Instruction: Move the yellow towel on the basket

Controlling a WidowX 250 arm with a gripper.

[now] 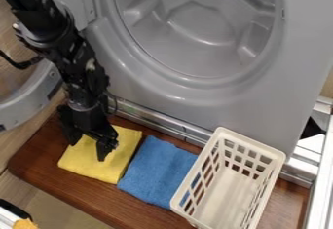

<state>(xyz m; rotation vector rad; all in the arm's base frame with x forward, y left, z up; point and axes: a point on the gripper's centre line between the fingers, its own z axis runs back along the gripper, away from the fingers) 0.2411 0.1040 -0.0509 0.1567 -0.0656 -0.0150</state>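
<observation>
I see a yellow towel at seven o'clock, blue cloth at six, cream lattice-patterned basket at five, grey machine at twelve, brown wood-grained board at eight.

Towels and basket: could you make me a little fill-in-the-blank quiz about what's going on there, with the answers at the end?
The hand hangs over a folded towel whose color is ____. Between that one and the basket lies a neighboring towel whose color is ____. In all, the number of towels on the brown board is ____. The round door of the gray laundry machine stands ____.

Missing words: yellow; blue; two; open.
</observation>
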